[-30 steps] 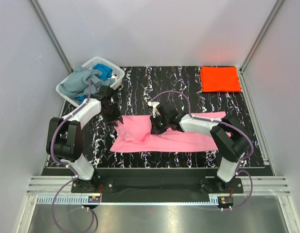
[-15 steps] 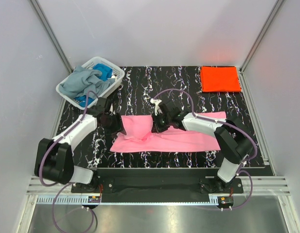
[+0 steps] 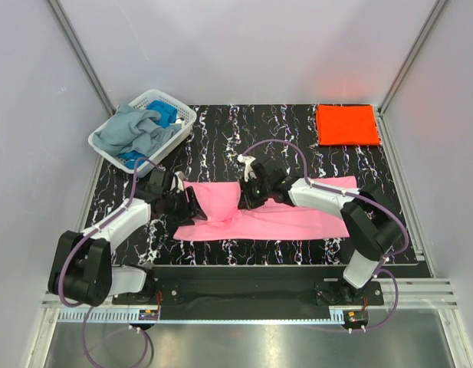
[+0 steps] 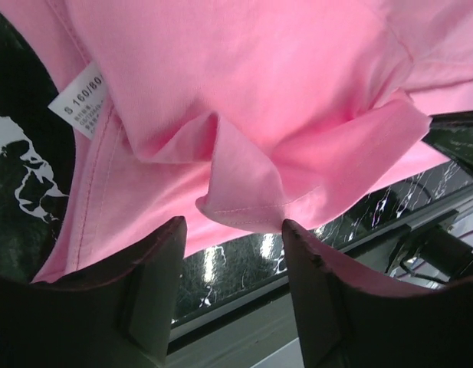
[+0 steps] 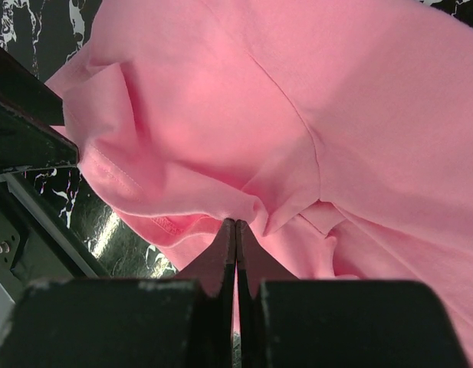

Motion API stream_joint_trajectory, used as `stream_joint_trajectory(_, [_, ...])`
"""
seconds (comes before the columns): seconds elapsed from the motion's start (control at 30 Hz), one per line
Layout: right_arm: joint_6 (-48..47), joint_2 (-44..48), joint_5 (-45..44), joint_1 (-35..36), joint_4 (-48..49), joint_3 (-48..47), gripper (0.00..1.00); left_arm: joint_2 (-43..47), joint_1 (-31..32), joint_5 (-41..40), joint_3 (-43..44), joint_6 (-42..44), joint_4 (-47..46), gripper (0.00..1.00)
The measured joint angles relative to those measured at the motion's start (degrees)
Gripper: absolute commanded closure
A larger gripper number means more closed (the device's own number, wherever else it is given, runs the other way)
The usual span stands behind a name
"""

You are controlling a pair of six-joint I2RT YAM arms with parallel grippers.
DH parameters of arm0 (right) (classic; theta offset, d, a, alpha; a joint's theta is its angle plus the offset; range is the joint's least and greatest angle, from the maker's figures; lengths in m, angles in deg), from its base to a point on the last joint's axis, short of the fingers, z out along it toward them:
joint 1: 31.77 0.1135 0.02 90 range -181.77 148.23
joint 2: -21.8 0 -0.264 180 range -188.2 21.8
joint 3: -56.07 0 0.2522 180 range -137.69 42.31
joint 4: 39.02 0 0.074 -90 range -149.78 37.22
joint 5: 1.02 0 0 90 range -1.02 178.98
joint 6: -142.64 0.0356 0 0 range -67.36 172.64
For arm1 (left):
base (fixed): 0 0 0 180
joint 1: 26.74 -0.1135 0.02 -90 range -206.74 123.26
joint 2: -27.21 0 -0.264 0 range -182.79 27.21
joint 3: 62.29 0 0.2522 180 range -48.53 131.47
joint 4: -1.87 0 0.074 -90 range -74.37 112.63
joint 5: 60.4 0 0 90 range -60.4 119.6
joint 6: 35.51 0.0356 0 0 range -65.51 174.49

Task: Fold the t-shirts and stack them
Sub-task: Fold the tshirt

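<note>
Seen from the top camera, a pink soft-cloth short-sleeved t-shirt (image 3: pixel 274 218) lies spread but rumpled across the black white-veined marble-pattern counter (image 3: pixel 290 138), filling the middle of its 6 o'clock half. The shirt's long lower edge runs close to the near rim. The left pincer (image 3: pixel 192 208) sits at the shirt's 9 o'clock end. In the left wrist view (image 4: pixel 230 230) its two dark fingers (image 4: pixel 156 284) stand spread apart, and a folded hem of pink cloth hangs just past their tips without being gripped. A small white paper size label (image 4: pixel 84 100) shows on the shirt towards 10 o'clock in that view. The right pincer (image 3: pixel 246 198) reaches in from 3 o'clock to the shirt's upper edge near the counter's centre. In the right wrist view (image 5: pixel 236 230) its fingers are pressed together and pinch a bunched ridge of the pink cloth at their tips. A bright orange-red t-shirt folded into a flat square (image 3: pixel 346 124) lies in the counter's 1 o'clock corner, well apart from the pink one. At 10 o'clock a white plastic lattice basket (image 3: pixel 179 113) stands tilted on the counter's corner. It holds a crumpled grey-blue t-shirt (image 3: pixel 133 130), with a blue t-shirt (image 3: pixel 166 115) beside it towards the basket's 2 o'clock side.
</note>
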Motion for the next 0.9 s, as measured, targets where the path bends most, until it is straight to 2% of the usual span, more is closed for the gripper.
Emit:
stream_joint_trajectory(0.3, [0.87, -1.22, -0.26, 0.00, -0.02, 0.00, 1.00, 5.07, 0.00, -3.56, 0.00, -2.23, -1.25, 0.41])
stream_joint_trajectory(0.43, [1.42, -1.68, -0.70, 0.00, -0.11, 0.00, 1.00, 6.69, 0.00, -4.17, -0.94, -3.15, -1.92, 0.46])
stream_joint_trajectory(0.57, [2.47, -1.68, -2.19, -0.11, -1.29, -0.15, 1.00, 10.08, 0.00, -8.48, -1.84, -4.35, 0.87, 0.51])
stream_joint_trajectory(0.67, [3.48, -1.68, -2.84, -0.22, -2.27, -0.15, 1.00, 11.78, -0.02, -9.97, -2.36, -5.14, 1.40, 0.58])
stream_joint_trajectory(0.7, [3.87, -1.68, -2.89, -0.24, -2.54, -0.15, 1.00, 11.82, -0.02, -10.03, -2.58, -5.38, 1.40, 0.65])
stream_joint_trajectory(0.9, [4.92, -1.68, -3.08, -0.33, -2.75, -0.22, 1.00, 8.22, 0.00, -10.19, -5.03, -6.47, 0.98, 0.83])
